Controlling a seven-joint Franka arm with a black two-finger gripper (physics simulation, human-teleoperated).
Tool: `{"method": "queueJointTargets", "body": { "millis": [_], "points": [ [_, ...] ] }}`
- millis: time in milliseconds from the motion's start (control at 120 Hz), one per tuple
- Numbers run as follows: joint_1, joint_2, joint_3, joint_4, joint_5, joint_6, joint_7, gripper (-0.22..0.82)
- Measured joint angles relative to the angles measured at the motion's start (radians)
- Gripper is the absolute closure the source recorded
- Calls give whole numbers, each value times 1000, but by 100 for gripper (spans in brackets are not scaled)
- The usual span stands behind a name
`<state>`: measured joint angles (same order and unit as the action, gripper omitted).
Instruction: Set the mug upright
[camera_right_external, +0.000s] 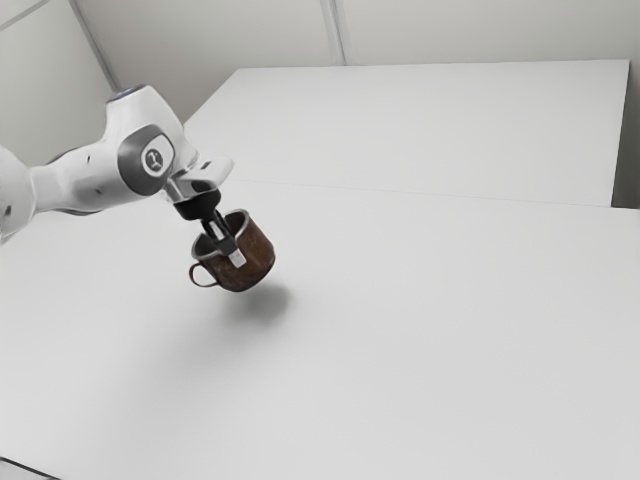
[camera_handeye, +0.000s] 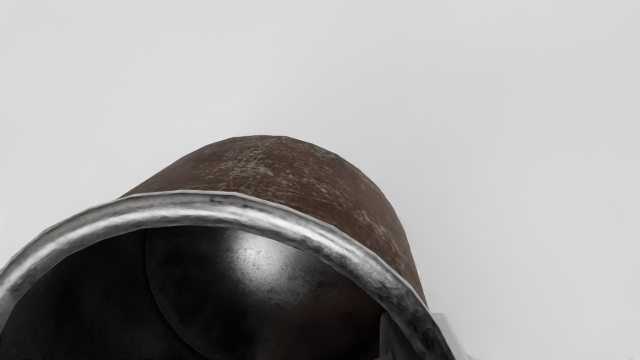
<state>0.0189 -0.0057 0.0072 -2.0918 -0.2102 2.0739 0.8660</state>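
Note:
My gripper (camera_right_external: 231, 254) is shut on the side wall of the brown metal mug (camera_right_external: 257, 256), one finger inside the rim and the other outside. The mug hangs above the table, tilted, its mouth up and toward the exterior view's left; the handle sticks out at its lower left there. In the wrist view, the mug (camera_handeye: 310, 175) shows its scratched brown side, silvery rim and dark inside, while the gripper (camera_handeye: 424, 332) pinches the wall near the bottom edge.
A broad white table (camera_right_external: 430, 330) spreads beneath the mug, with the mug's soft shadow on it. Behind lies another white surface (camera_right_external: 430, 130), and pale walls (camera_right_external: 200, 35) stand beyond.

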Motion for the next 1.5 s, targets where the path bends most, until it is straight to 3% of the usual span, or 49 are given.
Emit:
{"method": "queueJointTargets", "body": {
  "millis": [233, 767, 1092, 1242, 1500],
  "points": [
    [7, -3, -75, -24, 173, -11, -175, 78],
    [-115, 41, -100, -86, 221, 81, -424, 78],
    [-71, 53, -100, -106, 211, 119, -501, 78],
    [-71, 54, -99, -107, 202, 124, -523, 74],
    [-87, 54, -99, -108, 190, 128, -539, 57]
  ]
}}
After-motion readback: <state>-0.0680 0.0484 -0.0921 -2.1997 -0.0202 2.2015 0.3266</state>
